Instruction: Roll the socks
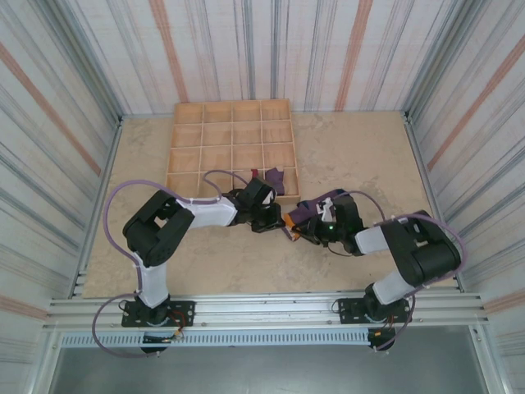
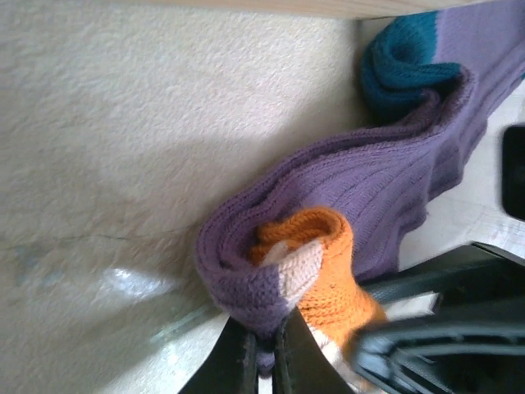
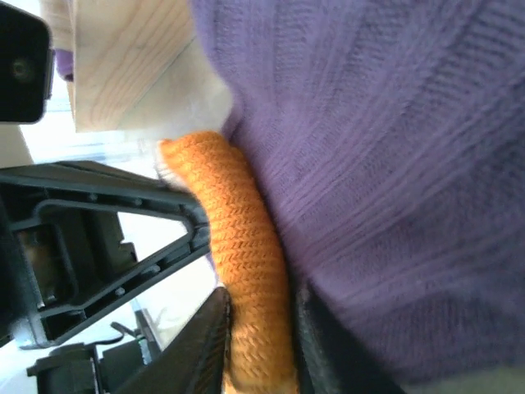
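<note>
As left tool point(image 2: 264, 351) pinches purple sock point(image 2: 385, 180), tray point(image 1: 231, 146) beside

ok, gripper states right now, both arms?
Left gripper: closed on a fold of the purple sock.
Right gripper: orange cuff between its fingers; clamped or loose cannot be told.

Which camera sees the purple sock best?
Left wrist: the purple sock shows its orange cuff, ribbed body and teal toe together. From above the sock looks tiny; the right wrist gives blurry close-up knit.
</note>
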Controlling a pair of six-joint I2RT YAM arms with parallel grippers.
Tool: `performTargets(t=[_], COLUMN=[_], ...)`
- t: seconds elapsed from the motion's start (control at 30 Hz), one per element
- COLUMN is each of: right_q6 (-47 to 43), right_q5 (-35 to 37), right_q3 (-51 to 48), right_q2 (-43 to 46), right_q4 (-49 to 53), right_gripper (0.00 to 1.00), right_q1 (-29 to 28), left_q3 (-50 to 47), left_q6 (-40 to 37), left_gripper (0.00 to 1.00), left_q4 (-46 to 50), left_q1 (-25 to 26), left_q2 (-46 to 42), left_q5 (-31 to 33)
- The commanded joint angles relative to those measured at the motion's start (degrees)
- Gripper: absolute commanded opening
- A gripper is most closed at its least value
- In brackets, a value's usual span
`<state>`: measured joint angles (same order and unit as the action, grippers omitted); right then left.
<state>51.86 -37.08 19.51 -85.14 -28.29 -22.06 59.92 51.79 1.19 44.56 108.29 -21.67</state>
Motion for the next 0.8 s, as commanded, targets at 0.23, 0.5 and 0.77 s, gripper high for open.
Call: performTargets(t=[0.23, 0.5, 0.77], right_q6=[-21.4, -31.8, -36.1], right_q5=[33.7, 58.2, 72.6], right_q3=[11.4, 16.9, 21.7], right_q2=[21.8, 12.2, -4.2], right_q4=[38.9, 36.5, 31.5], right_gripper=[0.67, 0.66, 0.62], right_q1=[-19.2, -40.0, -46.9], left_q3=[0.3, -1.8, -2.5], left_q6=[-2.4, -1.9, -2.0], left_gripper=[0.00, 0.00, 0.00], left_q4=[17.0, 18.9, 18.8], left_q1=[-3.4, -4.0, -4.0], left_q2=[-7.9, -9.9, -9.6], left_q5=[0.7, -1.6, -2.8])
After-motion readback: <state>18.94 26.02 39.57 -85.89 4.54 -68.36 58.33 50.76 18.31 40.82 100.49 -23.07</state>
